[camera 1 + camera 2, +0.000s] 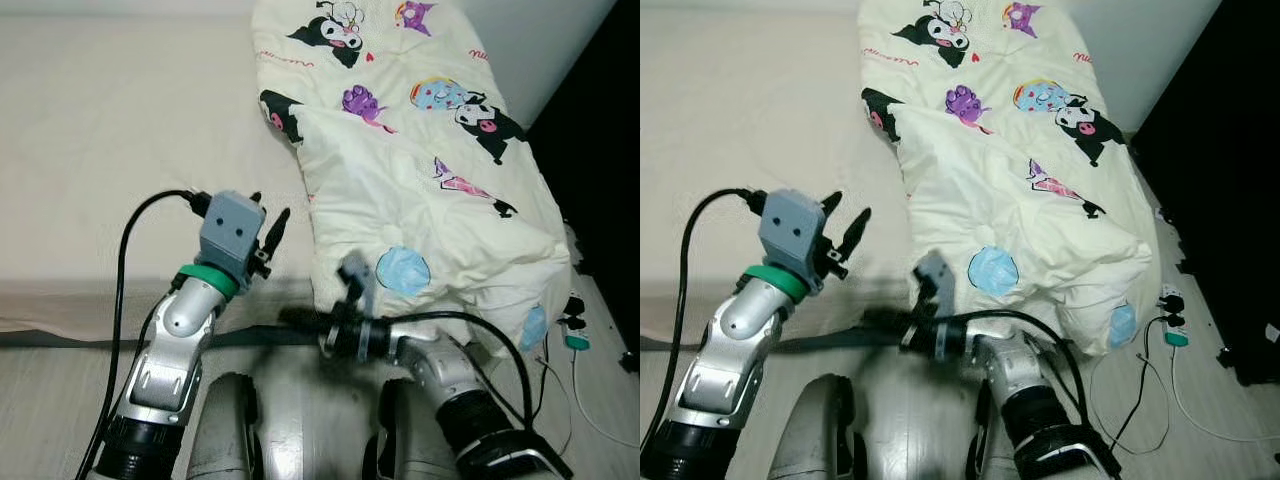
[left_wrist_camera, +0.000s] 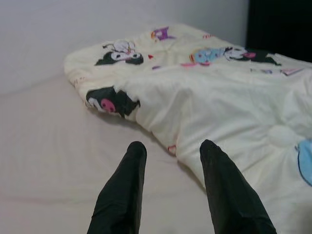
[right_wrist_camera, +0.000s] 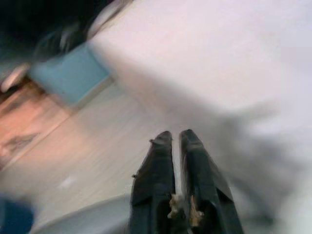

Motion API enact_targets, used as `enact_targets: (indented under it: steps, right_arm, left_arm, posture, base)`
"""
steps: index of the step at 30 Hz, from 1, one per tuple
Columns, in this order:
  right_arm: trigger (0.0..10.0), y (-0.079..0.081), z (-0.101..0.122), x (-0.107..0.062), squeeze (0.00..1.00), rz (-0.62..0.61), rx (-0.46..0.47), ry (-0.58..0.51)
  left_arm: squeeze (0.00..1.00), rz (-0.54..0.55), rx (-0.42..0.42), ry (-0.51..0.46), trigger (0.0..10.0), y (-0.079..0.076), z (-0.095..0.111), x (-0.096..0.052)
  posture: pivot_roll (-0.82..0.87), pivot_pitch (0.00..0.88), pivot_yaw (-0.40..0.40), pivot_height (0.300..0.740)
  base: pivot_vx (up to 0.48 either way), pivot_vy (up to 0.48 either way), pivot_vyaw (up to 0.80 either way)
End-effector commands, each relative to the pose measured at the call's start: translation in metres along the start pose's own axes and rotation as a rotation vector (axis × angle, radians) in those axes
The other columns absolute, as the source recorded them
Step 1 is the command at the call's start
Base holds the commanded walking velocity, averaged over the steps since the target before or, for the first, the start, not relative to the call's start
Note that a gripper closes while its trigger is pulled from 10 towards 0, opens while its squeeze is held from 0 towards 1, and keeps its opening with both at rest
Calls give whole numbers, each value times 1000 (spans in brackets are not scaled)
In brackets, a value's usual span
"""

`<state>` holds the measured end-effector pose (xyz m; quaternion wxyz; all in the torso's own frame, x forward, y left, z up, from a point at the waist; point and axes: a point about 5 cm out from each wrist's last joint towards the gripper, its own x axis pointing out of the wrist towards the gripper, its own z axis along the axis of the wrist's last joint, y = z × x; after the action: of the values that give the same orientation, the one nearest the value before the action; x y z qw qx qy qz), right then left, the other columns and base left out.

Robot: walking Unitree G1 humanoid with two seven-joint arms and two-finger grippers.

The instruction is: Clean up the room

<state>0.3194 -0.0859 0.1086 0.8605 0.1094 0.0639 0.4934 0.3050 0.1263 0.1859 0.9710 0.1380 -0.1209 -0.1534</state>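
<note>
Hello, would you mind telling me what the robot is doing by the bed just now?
The robot stands at the edge of a bed with a crumpled cartoon-print comforter piled on its right side. Its left claw is raised over the bare sheet, fingers open, near the comforter's edge. The right claw, fingers together, is blurred low by the bed's edge. Neither holds anything.

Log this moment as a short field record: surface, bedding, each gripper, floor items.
surface: bed with a plain cream sheet
bedding: cartoon-print comforter, bunched along the bed's right side, its lower end hanging over the edge
left gripper: left gripper open, raised over the sheet, pointing toward the comforter's near edge, not touching it
right gripper: right gripper shut, empty, low by the bed's edge, blurred
floor items: power strip and cables to the right of the bed
</note>
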Motion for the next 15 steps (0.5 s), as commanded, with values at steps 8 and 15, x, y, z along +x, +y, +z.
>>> enact_targets:
  steps: [8, 15]
  right_arm:
    - [10000, -49, 29, -74, 1000, -631, -132, -204]
    - [10000, -67, 32, -107, 1000, -842, -238, -189]
  left_arm:
    - [0, -18, 6, 59, 10000, -3, -13, -4]
    - [0, -22, 4, 67, 10000, -4, -14, -4]
  posture:
    - [97, 175, 10, 595]
    - [90, 180, 9, 595]
  base:
    - [0, 0, 0]
    - [0, 0, 0]
